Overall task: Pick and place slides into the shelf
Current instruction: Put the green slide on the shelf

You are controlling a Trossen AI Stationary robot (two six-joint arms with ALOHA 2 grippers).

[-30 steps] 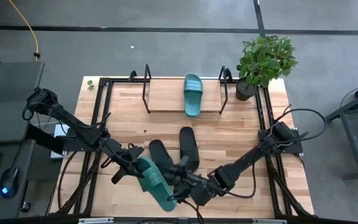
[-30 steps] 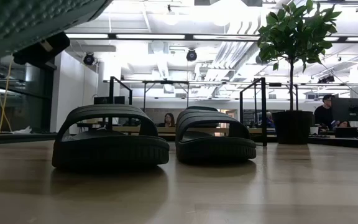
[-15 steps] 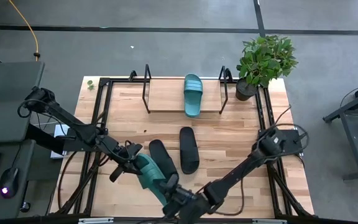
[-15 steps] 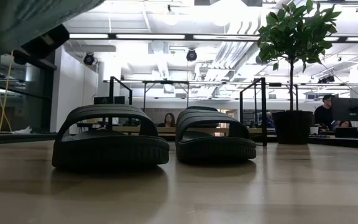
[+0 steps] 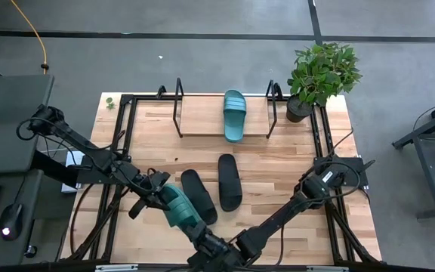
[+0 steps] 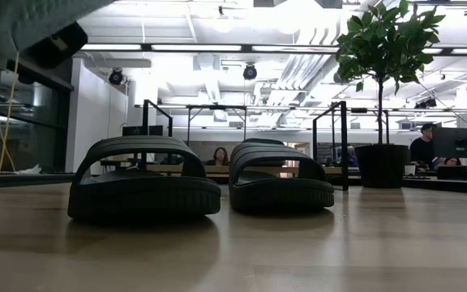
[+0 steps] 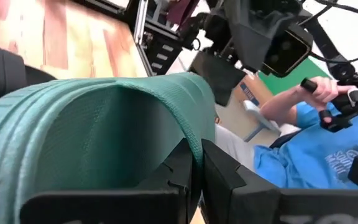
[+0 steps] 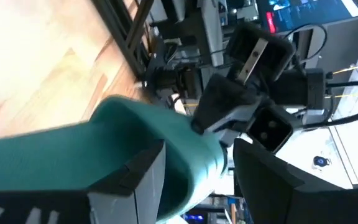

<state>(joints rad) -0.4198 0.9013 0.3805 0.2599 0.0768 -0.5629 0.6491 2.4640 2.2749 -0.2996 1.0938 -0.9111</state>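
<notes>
A teal slide (image 5: pixel 177 207) hangs above the table's near left part, with my left gripper (image 5: pixel 157 198) shut on it; its sole fills the low view's top left corner (image 6: pixel 23 20). My right gripper (image 5: pixel 210 245) stands open at the slide's near end (image 8: pixel 185 168), one finger on either side of it. Two black slides (image 5: pixel 198 195) (image 5: pixel 229 181) lie sole-down on the table side by side. A second teal slide (image 5: pixel 234 115) lies on the board of the shelf (image 5: pixel 202 117) at the far side. My left gripper pinches the edge of the teal slide's ribbed strap (image 7: pixel 194 146) between its two fingers (image 7: pixel 179 171). The slide is lifted clear of the table and tilted, and it reaches from the gripper toward the near edge. My right gripper: whether its fingers (image 8: pixel 132 180) touch the slide's end, I cannot tell.
A potted plant (image 5: pixel 319 75) stands at the far right corner. A black tube frame (image 5: pixel 127 136) runs around the tabletop. Bare wood lies between the black slides and the shelf. A person in a blue sleeve (image 7: pixel 303 162) sits beyond the table's near edge.
My right gripper has swung toward the table's near edge and left, rolling as it went, from beside the black slides to the near end of the held teal slide. The teal slide stays clear of the table in my left gripper.
</notes>
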